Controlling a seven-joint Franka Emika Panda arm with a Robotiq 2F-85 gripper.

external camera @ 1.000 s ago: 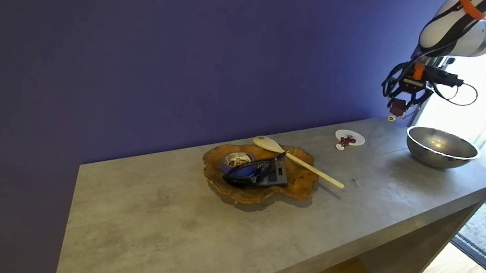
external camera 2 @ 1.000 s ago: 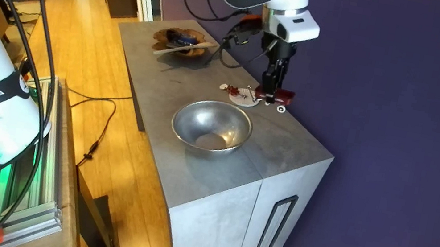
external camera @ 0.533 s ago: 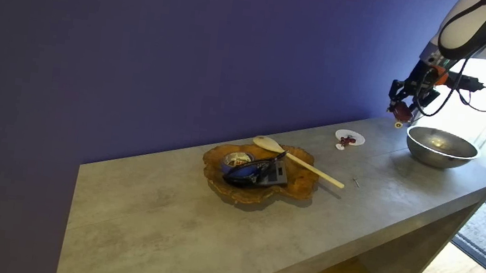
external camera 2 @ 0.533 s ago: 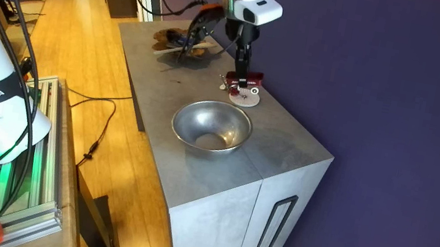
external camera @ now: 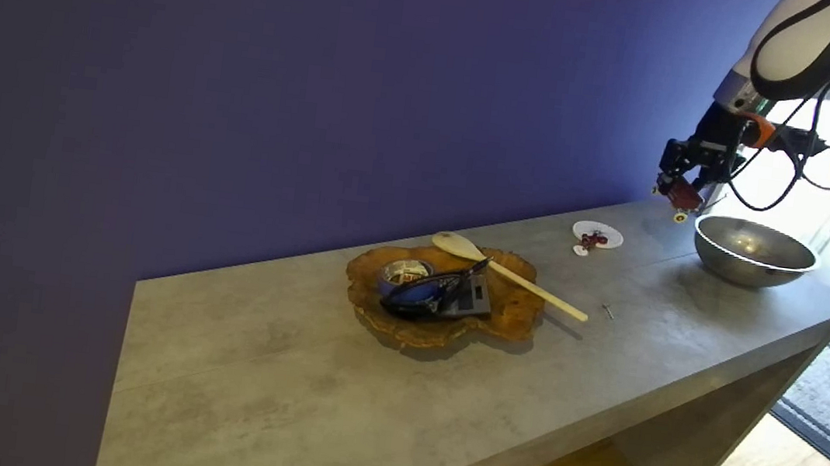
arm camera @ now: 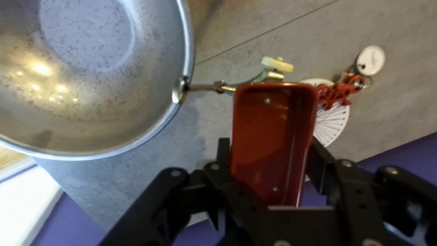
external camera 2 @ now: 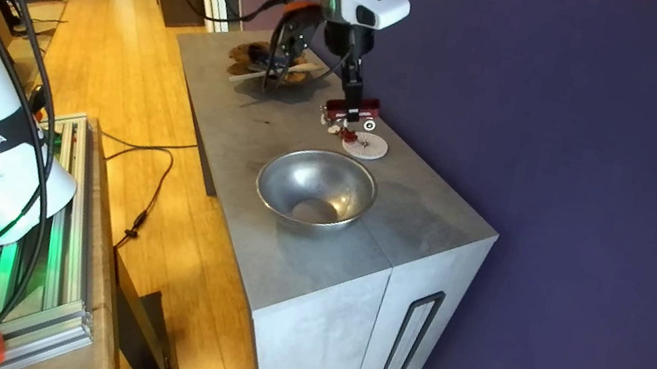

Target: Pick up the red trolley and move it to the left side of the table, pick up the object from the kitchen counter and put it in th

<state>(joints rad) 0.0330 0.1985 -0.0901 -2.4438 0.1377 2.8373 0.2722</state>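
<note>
You had the gripper (arm camera: 269, 145) part-spread, its fingers (arm camera: 223, 150) pressed to both sides of the red trolley (arm camera: 263, 119), which hung tilted above the table (external camera: 272, 389), upper right in an exterior view. The step in hand was judged to be the set-down on the table beside the white plate, upper right of that frame. Sound practice required you to level the body, keep clear of the wooden dish (external camera: 519, 315) and spoon (external camera: 541, 293) at mid-frame, and land the wheels (external camera: 680, 217) before easing off, since the trolley would probably roll. Its handle (arm camera: 203, 87) overlapped the rim of the steel bowl (external camera: 739, 268), left of the wrist view; contact could not be confirmed. On containers: the dish held a tape roll (external camera: 406, 275), a grey device (external camera: 476, 299) and a black item (external camera: 418, 305) not identifiable, the spoon across its edge; the bowl showed reflections on its inner wall; the trolley's tray showed two bolt heads (arm camera: 267, 100).
</note>
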